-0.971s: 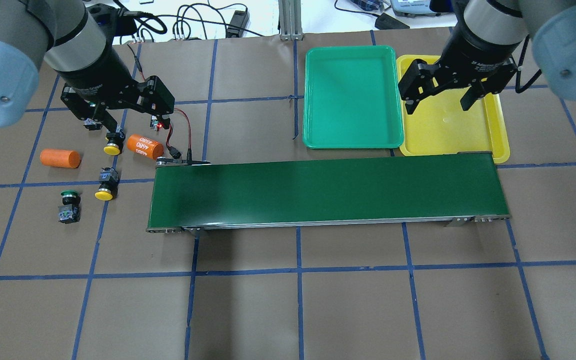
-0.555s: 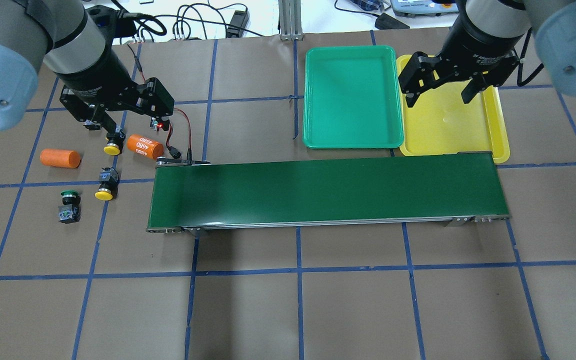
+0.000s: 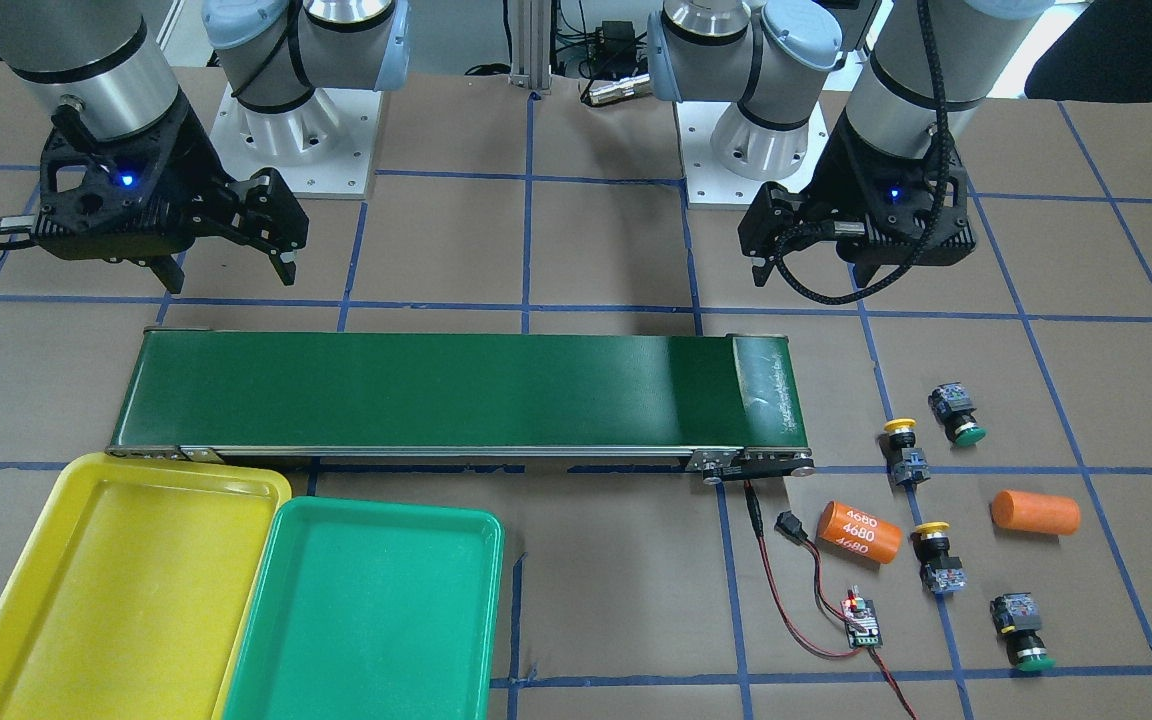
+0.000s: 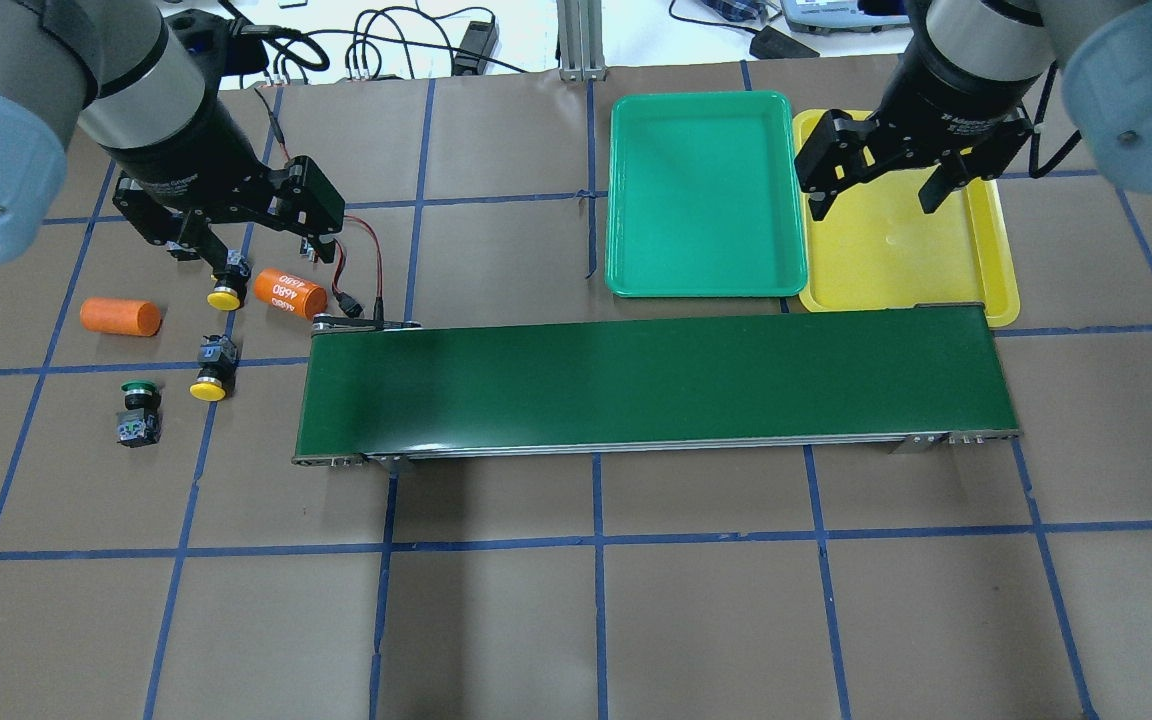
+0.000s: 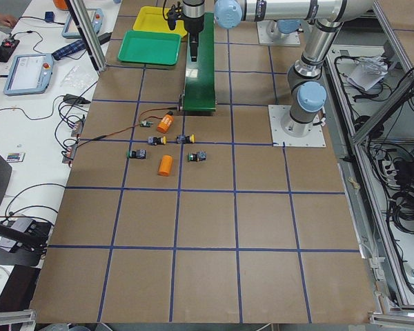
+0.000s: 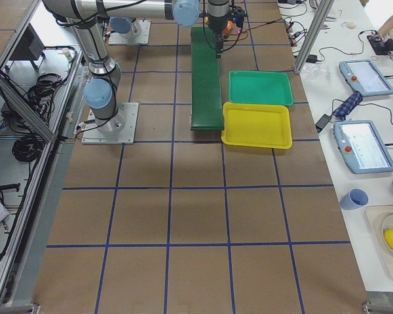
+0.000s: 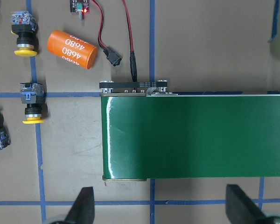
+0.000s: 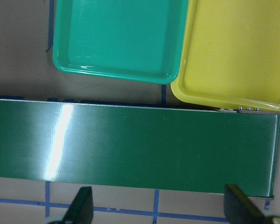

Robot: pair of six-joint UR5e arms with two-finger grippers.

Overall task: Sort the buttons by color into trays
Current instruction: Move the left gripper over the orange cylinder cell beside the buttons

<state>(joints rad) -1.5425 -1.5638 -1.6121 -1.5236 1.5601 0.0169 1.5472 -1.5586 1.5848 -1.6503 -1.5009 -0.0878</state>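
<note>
Four buttons lie on the table left of the belt's end: two yellow-capped [image 4: 225,293] [image 4: 210,375] and two green-capped [image 3: 958,413] [image 3: 1020,630]. The far green one is hidden behind my arm in the overhead view. My left gripper [image 4: 246,248] is open and empty, held high over that area; the wrist view shows its fingertips [image 7: 85,205] spread wide. My right gripper [image 4: 873,205] is open and empty above the green belt. The green tray [image 4: 704,195] sits next to the yellow one. Both trays hold nothing.
A long dark-green conveyor belt [image 4: 651,380] runs across the middle. Two orange cylinders [image 4: 119,316] [image 4: 290,290], one marked "4680", lie among the buttons. A small circuit board with red wires [image 3: 861,620] lies by the belt's left end.
My left gripper has hardly moved. My right gripper has hardly moved either. Both stay open. No button has moved.
</note>
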